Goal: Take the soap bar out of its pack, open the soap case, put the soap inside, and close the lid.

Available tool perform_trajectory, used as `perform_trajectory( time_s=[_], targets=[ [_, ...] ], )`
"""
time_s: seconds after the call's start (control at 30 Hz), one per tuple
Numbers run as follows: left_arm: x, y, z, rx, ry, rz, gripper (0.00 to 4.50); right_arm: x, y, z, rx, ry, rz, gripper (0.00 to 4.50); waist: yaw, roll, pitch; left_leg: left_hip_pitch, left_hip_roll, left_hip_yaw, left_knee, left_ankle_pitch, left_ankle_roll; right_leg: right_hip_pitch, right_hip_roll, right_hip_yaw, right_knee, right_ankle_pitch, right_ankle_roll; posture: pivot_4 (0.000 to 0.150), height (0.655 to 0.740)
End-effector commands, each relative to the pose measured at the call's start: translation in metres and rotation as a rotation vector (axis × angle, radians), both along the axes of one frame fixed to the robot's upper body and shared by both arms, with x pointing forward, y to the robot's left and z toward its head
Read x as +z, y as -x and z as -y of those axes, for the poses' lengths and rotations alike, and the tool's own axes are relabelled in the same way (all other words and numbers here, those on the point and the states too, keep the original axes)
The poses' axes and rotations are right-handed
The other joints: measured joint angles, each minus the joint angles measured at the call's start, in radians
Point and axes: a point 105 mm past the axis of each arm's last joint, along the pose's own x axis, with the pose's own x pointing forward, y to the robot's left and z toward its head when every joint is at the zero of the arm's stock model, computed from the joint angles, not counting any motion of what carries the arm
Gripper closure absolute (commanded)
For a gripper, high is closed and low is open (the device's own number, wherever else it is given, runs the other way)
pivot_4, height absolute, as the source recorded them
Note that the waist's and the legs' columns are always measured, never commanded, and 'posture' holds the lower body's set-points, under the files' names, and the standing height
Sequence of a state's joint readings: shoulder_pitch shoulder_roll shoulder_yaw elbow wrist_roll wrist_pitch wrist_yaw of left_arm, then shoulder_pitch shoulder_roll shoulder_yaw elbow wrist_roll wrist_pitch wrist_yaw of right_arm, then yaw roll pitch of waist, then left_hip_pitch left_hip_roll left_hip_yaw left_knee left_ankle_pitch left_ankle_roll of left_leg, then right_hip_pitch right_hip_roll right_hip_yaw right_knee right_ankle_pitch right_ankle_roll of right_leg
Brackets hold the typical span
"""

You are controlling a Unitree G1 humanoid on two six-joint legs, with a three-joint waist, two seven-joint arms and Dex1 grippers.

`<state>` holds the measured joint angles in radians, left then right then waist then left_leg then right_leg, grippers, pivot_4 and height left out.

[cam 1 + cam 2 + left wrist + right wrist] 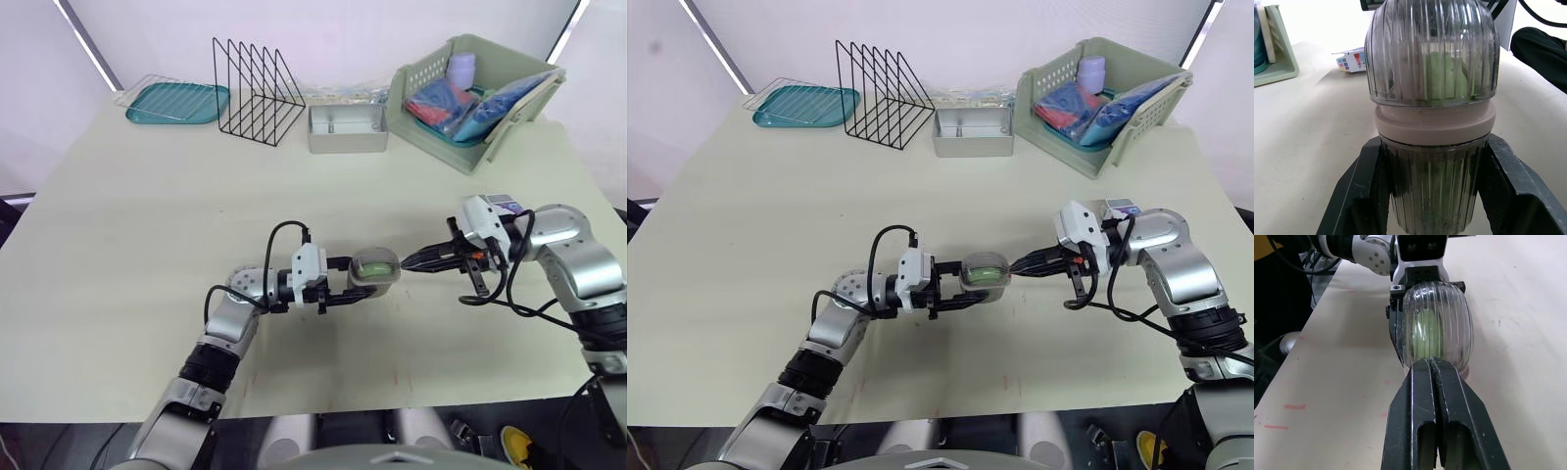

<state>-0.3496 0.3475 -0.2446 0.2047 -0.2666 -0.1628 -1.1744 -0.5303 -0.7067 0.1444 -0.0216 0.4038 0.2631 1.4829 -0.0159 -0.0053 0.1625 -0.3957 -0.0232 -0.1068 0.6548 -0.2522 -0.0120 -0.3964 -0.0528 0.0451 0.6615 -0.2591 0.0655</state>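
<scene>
The clear ribbed soap case point(375, 266) with a pale pink rim is held upright just above the table's front middle. My left gripper point(364, 277) is shut on its lower half; its fingers point(1364, 186) clamp both sides. The green soap point(1444, 73) shows through the lid, which sits down on the rim. My right gripper point(404, 262) is shut, its joined tips point(1429, 361) touching the lid's end of the case point(1437, 328). The small soap pack point(1350, 61) with coloured squares lies on the table by the right arm point(505, 203).
Along the far edge stand a teal tray point(176, 103), a black wire rack point(257, 90), a grey metal tin point(348, 129) and a pale green basket point(431, 127) holding coloured packs. The table's front edge lies close below both arms.
</scene>
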Motion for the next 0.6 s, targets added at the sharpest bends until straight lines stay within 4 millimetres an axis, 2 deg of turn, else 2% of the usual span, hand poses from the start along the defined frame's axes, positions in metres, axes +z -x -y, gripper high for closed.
perform_trajectory(
  time_s=[0.03, 0.33, 0.43, 0.6],
  targets=[
    [0.000, -0.001, -0.002, 0.009, -0.013, 0.014, 2.63, 0.010, 0.004, -0.004, 0.035, -0.014, 0.028, 4.47, 0.000, 0.000, 0.000, 0.000, 0.000, 0.000, 0.000, 0.000, 0.000, 0.000, 0.000, 0.000, 0.000, 0.000, 0.000, 0.150, 0.7400],
    [0.000, -0.001, -0.002, 0.013, -0.012, 0.016, 2.63, 0.013, -0.002, 0.006, -0.009, -0.016, 0.032, 4.47, 0.000, 0.000, 0.000, 0.000, 0.000, 0.000, 0.000, 0.000, 0.000, 0.000, 0.000, 0.000, 0.000, 0.000, 0.000, 0.150, 0.7400],
    [0.000, -0.001, -0.002, 0.010, -0.013, 0.016, 2.63, 0.021, -0.006, 0.009, -0.023, -0.046, 0.051, 4.47, 0.000, 0.000, 0.000, 0.000, 0.000, 0.000, 0.000, 0.000, 0.000, 0.000, 0.000, 0.000, 0.000, 0.000, 0.000, 0.150, 0.7400],
    [0.000, -0.001, -0.002, 0.006, -0.013, 0.017, 2.63, 0.042, -0.007, -0.004, -0.021, -0.144, 0.044, 4.47, 0.000, 0.000, 0.000, 0.000, 0.000, 0.000, 0.000, 0.000, 0.000, 0.000, 0.000, 0.000, 0.000, 0.000, 0.000, 0.150, 0.7400]
  ],
)
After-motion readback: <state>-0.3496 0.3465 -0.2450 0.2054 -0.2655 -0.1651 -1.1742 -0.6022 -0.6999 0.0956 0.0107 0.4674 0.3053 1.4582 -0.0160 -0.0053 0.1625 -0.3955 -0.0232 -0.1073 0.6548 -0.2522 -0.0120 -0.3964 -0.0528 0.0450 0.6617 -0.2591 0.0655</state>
